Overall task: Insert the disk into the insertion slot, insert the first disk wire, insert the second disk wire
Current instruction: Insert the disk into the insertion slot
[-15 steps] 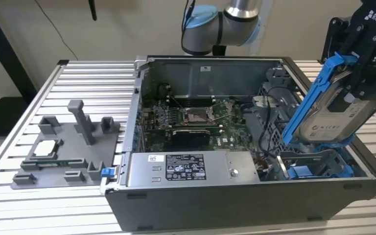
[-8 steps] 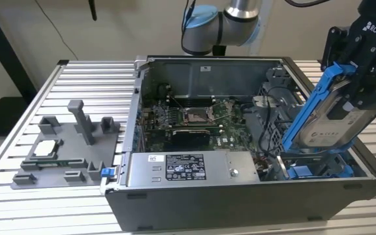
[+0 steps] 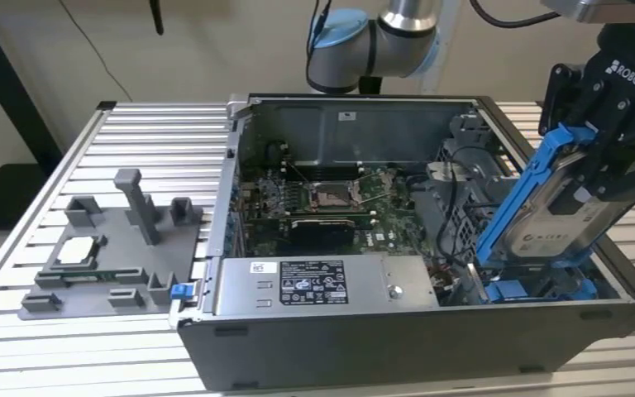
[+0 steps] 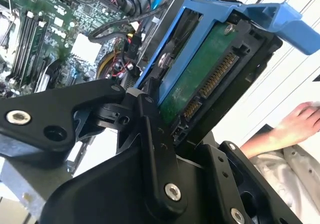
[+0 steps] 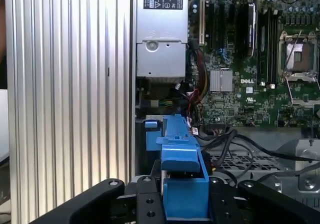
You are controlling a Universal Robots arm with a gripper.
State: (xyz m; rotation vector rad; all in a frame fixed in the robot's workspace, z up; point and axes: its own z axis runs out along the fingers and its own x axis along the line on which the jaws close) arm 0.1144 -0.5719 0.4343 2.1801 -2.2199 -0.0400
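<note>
My gripper [image 3: 602, 169] is shut on the disk [image 3: 569, 217], a silver-grey drive in a bright blue carrier frame [image 3: 519, 194]. The disk hangs tilted, its lower end down at the insertion slot [image 3: 538, 288], the grey bay with blue parts at the case's corner on the exterior view's right. In the second wrist view the disk's green circuit board and connector [image 4: 202, 82] face the camera between my black fingers [image 4: 152, 129]. The first wrist view looks along the blue carrier [image 5: 182, 176] clamped in my gripper [image 5: 185, 201]. Loose black cables [image 5: 235, 144] lie by the bay; which are the disk wires I cannot tell.
The open computer case holds a labelled silver power-supply box [image 3: 329, 285] and a motherboard with a CPU socket [image 3: 327, 194]. A grey fixture [image 3: 108, 248] stands on the slatted metal table [image 3: 130, 132] at the exterior view's left. A person's hand [image 4: 300, 124] rests beyond the case.
</note>
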